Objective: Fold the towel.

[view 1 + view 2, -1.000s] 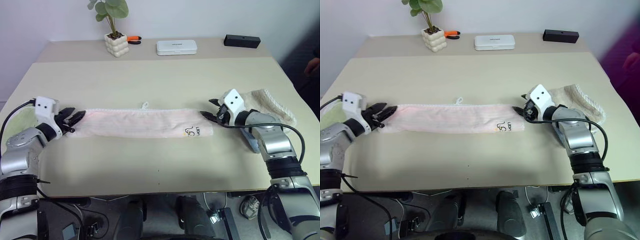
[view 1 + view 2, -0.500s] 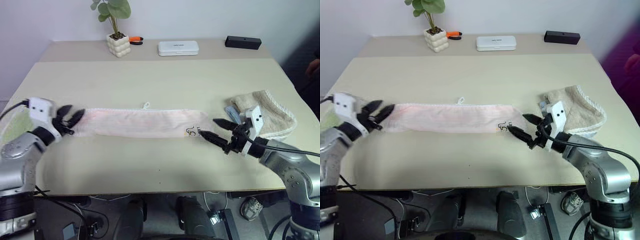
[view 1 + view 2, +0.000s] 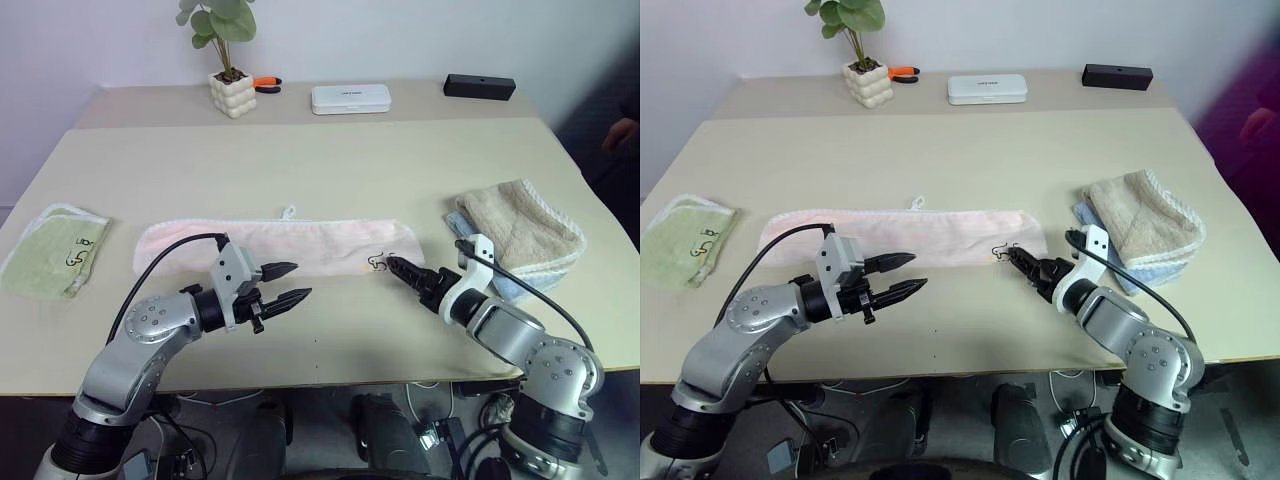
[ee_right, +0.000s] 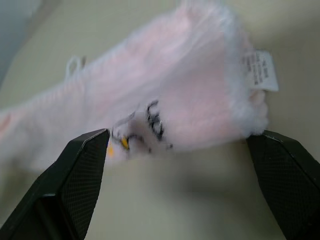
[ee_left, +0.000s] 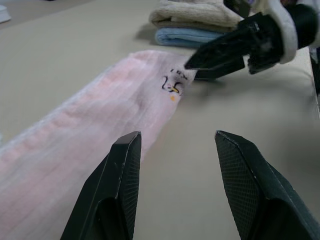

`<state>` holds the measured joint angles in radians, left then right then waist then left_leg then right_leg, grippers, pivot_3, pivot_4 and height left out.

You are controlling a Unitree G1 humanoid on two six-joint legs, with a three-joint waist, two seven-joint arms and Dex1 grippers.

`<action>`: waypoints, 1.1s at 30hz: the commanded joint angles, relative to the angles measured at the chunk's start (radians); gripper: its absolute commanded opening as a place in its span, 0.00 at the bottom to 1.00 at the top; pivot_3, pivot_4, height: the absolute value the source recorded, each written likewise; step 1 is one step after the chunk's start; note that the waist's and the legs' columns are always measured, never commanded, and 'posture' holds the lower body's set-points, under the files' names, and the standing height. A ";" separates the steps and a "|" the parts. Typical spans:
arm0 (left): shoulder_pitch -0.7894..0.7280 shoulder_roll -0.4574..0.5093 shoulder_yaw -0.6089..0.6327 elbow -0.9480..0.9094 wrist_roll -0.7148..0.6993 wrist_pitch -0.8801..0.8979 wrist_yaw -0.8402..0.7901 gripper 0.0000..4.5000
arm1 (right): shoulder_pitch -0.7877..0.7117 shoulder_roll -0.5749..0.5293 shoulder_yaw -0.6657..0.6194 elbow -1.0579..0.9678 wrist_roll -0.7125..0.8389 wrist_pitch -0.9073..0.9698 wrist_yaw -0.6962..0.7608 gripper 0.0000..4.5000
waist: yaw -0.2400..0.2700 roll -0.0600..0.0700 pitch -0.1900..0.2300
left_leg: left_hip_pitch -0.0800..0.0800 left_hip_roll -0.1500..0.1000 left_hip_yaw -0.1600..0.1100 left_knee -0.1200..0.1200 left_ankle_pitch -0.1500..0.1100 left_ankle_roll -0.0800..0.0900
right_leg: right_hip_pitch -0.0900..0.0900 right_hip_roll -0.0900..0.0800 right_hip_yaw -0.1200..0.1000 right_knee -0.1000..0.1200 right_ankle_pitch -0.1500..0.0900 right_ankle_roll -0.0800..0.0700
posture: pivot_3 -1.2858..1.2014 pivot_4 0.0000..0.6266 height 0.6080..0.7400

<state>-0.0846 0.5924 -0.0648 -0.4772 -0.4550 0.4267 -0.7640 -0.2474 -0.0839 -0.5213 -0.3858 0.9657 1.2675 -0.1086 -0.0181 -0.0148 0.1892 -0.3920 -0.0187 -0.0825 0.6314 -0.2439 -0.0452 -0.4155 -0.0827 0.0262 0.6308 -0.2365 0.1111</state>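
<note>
Pretty even, bright indoor light here, soft and from overhead as far as we can tell, no glare. We get faint soft shadows under the arms on the table. Head views are sharp; the right wrist view is blurry, with the towel out of focus.

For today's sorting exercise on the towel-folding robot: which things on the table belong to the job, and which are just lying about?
Part of the job:
pink towel
left gripper, open
right gripper, open at the towel's logo end

Lying about:
green towel
beige towel on a blue cloth
potted plant
white case
black box
</note>
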 commanded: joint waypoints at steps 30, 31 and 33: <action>0.000 -0.069 -0.022 0.037 0.042 -0.056 -0.003 0.52 | -0.138 -0.649 0.321 -0.167 0.050 -0.114 0.228 0.02 | -0.001 0.005 0.001 | 0.001 0.002 0.000 0.000 -0.002 0.003 | 0.002 0.002 -0.001 -0.002 -0.004 -0.004 | 0.52 0.24 0.99; 0.002 -0.071 -0.021 0.033 0.039 -0.053 -0.001 0.52 | -0.159 -0.643 0.382 -0.172 0.015 -0.130 0.250 0.02 | 0.000 0.005 0.001 | 0.001 0.002 0.000 0.000 -0.002 0.003 | 0.002 0.001 -0.001 -0.002 -0.004 -0.004 | 0.52 0.24 0.99; 0.005 -0.074 -0.024 0.026 0.040 -0.050 0.005 0.52 | -0.199 -0.611 0.507 -0.161 -0.057 -0.162 0.286 0.02 | 0.001 0.004 0.001 | 0.000 0.001 0.000 0.000 -0.002 0.003 | 0.002 0.001 0.000 -0.003 -0.004 -0.003 | 0.52 0.24 0.99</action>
<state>-0.0799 0.5220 -0.0991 -0.4217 -0.4047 0.3845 -0.7608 -0.4136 -0.7171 -0.0841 -0.5169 0.9603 1.1500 0.1416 -0.0168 -0.0104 0.1900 -0.3919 -0.0176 -0.0821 0.6317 -0.2456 -0.0422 -0.4137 -0.0818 0.0258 0.6279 -0.2404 0.1077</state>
